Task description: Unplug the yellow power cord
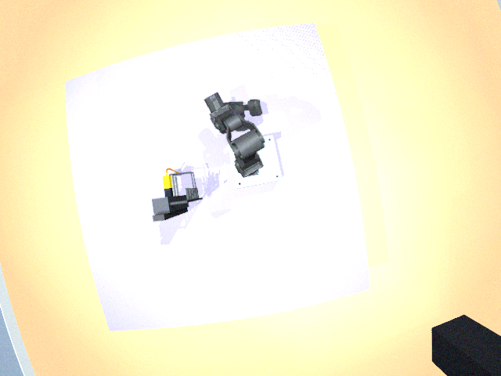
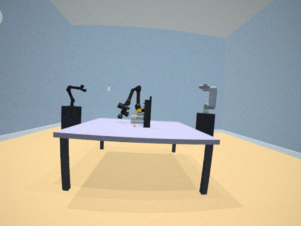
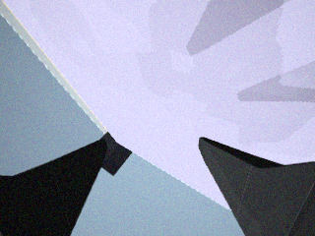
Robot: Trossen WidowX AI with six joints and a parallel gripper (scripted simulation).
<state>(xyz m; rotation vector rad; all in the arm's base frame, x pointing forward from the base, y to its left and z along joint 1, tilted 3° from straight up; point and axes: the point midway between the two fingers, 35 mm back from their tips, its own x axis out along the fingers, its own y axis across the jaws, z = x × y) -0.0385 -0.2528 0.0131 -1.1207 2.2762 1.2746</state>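
Observation:
The yellow plug (image 1: 166, 181) (image 2: 139, 110) sits at one end of the pale power strip (image 1: 182, 180) (image 2: 136, 119), and its thin orange cord (image 1: 171, 169) (image 2: 134, 121) curves away from it. My gripper (image 1: 210, 99) (image 2: 119, 117) (image 3: 154, 143) is open and holds nothing. It hangs a little above the table, well away from the strip, to one side of the arm's base. The wrist view shows only bare table (image 3: 162, 74) between the fingers, with the table's edge and the wall beyond. The plug and strip do not show in that view.
A black upright panel with a grey block (image 1: 170, 205) (image 2: 146, 111) stands right against the strip. The arm's base stands on a white plate (image 1: 275, 161). Two other arms on black pedestals (image 2: 70, 117) (image 2: 205, 122) stand beyond the table.

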